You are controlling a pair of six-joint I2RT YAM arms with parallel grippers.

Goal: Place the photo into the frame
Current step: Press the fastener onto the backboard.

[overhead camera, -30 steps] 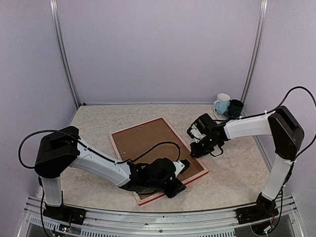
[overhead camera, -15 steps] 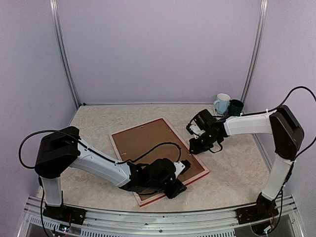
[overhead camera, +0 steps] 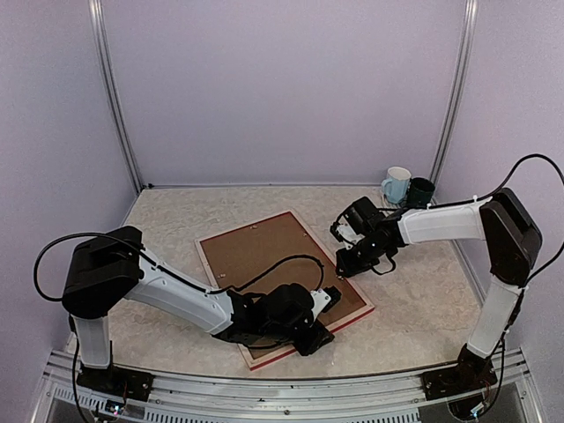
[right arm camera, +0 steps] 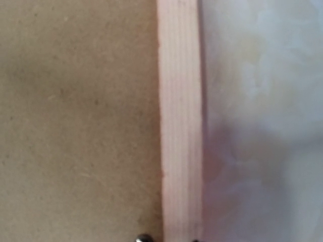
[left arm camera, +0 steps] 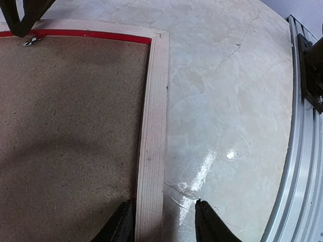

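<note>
The frame (overhead camera: 247,224) lies face down on the table, pale wood rail up, with a brown backing board (overhead camera: 264,251) filling it. The photo is hidden. My left gripper (overhead camera: 315,337) is at the frame's near edge. In the left wrist view it (left arm camera: 164,222) is open and straddles the rail (left arm camera: 154,126): one finger rests against the inner side, the other stands off on the table. My right gripper (overhead camera: 344,266) is at the frame's right edge. Its (right arm camera: 170,239) tips barely show, open, one on each side of the rail (right arm camera: 180,121).
A white mug (overhead camera: 397,185) and a dark green mug (overhead camera: 420,192) stand at the back right. A black cable (overhead camera: 282,262) loops over the backing board. A metal clip (left arm camera: 29,41) sits at the board's far edge. The aluminium rail (left arm camera: 298,151) borders the table's near side.
My right gripper has shifted slightly back along the frame's right edge and its jaws have widened. The left arm and the frame have stayed put.
</note>
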